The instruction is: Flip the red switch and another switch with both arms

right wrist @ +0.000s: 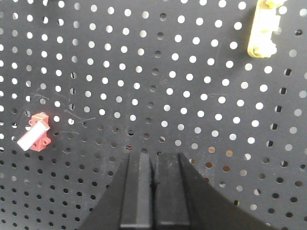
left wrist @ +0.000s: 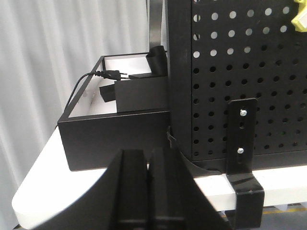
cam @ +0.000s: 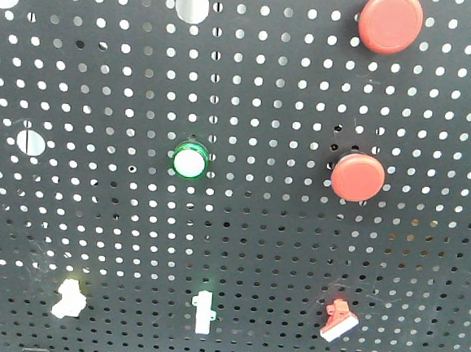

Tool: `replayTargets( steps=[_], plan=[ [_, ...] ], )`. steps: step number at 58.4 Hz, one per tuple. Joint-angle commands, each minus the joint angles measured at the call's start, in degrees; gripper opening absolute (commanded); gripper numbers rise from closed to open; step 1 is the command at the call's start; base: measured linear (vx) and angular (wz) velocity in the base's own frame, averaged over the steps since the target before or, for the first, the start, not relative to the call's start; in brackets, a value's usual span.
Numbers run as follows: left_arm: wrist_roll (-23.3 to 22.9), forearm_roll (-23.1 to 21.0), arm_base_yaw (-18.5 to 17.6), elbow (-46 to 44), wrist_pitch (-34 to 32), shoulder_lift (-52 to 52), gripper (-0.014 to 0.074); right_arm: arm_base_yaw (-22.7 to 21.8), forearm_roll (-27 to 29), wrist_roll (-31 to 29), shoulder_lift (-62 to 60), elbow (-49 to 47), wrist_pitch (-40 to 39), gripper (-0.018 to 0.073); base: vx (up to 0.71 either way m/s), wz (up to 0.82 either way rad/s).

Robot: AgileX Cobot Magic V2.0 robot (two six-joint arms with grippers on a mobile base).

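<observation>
Facing the pegboard (cam: 238,250), we see the red switch (cam: 338,321) along its bottom row, right of the pale switch (cam: 203,312). Our right gripper (right wrist: 152,191), fingers together, hangs below and right of the red switch, apart from it. Our left gripper (left wrist: 148,191), also closed, sits off the pegboard's left edge above the desk (left wrist: 43,177).

Both grippers sit with fingers pressed together, only a thin seam between the dark blocky pads. The left gripper (left wrist: 149,191) rises from the bottom edge of its wrist view, pointing past the left edge of the black pegboard (left wrist: 268,86), low near the board's foot and touching nothing. The right gripper (right wrist: 153,189) points squarely at the pegboard's perforated face, holding nothing. Neither arm appears in the front-facing view.
</observation>
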Motion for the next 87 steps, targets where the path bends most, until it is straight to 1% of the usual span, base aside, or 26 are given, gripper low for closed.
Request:
replayTargets(
  steps=[1,4,6,8,10,11,12,13,14,15,16,17,19,21,24,28,30,32,39,87],
  plan=[
    [-0.4,-0.1,0.1,1.2,-4.2,-1.1,0.0003,-0.2,-0.2,0.0,0.6,-1.7,-3.6,-0.0006,0.0,0.0],
    [-0.4,-0.1,0.1,1.2,-4.2,-1.1,0.0003,-0.3,-1.6,0.1,0.6,-1.5,-3.5,-0.0006,0.0,0.0],
    [-0.4,-0.1,0.1,1.2,-4.2,-1.1,0.0003,-0.5,-4.3,1.7,0.6,-1.1,-3.2,-0.0006,0.0,0.0],
    [-0.4,-0.1,0.1,1.2,-4.2,-1.1,0.0003,-1.0,-8.8,5.6,0.6,-0.5,-2.6,-0.0006,0.0,0.0],
    [-0.4,-0.1,0.1,1.2,-4.2,-1.1,0.0003,-1.8,-14.6,13.4,0.6,0.4,-1.6,-0.0006,0.0,0.0],
    [-0.4,-0.1,0.1,1.2,-4.2,-1.1,0.0003,-2.2,-18.5,16.7,0.6,0.8,-1.3,-0.0006,0.0,0.0],
    [-0.4,-0.1,0.1,1.2,-4.2,-1.1,0.0003,-3.0,-21.2,21.9,0.6,1.5,-1.0,-0.0006,0.0,0.0],
    [-0.4,-0.1,0.1,1.2,-4.2,-1.1,0.0003,-3.6,-23.9,23.7,0.5,2.0,-0.9,-0.0006,0.0,0.0],
    [-0.4,-0.1,0.1,1.2,-4.2,-1.1,0.0003,-4.6,-27.8,30.9,0.4,2.8,-0.7,-0.0006,0.0,0.0],
    [-0.4,-0.1,0.1,1.2,-4.2,-1.1,0.0003,-5.3,-31.4,34.5,0.4,3.3,-0.7,-0.0006,0.0,0.0],
    [-0.4,-0.1,0.1,1.2,-4.2,-1.1,0.0003,-6.0,-33.8,38.0,0.2,3.9,-0.6,-0.0006,0.0,0.0],
    [-0.4,-0.1,0.1,1.2,-4.2,-1.1,0.0003,-7.0,-37.3,42.7,0.0,4.8,-0.7,-0.0006,0.0,0.0],
    [-0.4,-0.1,0.1,1.2,-4.2,-1.1,0.0003,-8.9,-42.7,49.6,-0.7,6.4,-0.7,-0.0006,0.0,0.0],
    [-0.4,-0.1,0.1,1.2,-4.2,-1.1,0.0003,-10.5,-47.1,55.1,-1.8,8.1,-0.7,-0.0006,0.0,0.0],
    [-0.4,-0.1,0.1,1.2,-4.2,-1.1,0.0003,-12.5,-50.3,59.5,-4.3,10.6,-0.9,-0.0006,0.0,0.0],
    [-0.4,-0.1,0.1,1.2,-4.2,-1.1,0.0003,-14.1,-49.8,59.9,-7.8,14.3,-1.0,-0.0006,0.0,0.0],
    [-0.4,-0.1,0.1,1.2,-4.2,-1.1,0.0003,-14.3,-49.1,59.2,-9.9,14.4,1.2,-0.0006,0.0,0.0],
    [-0.4,-0.1,0.1,1.2,-4.2,-1.1,0.0003,-14.3,-48.7,57.8,-11.8,14.1,4.2,-0.0006,0.0,0.0],
    [-0.4,-0.1,0.1,1.2,-4.2,-1.1,0.0003,-14.2,-48.7,53.3,-13.8,14.2,5.4,-0.0006,0.0,0.0],
    [-0.4,-0.1,0.1,1.2,-4.2,-1.1,0.0003,-14.2,-48.5,53.3,-13.8,14.2,5.4,-0.0006,0.0,0.0]
  ],
)
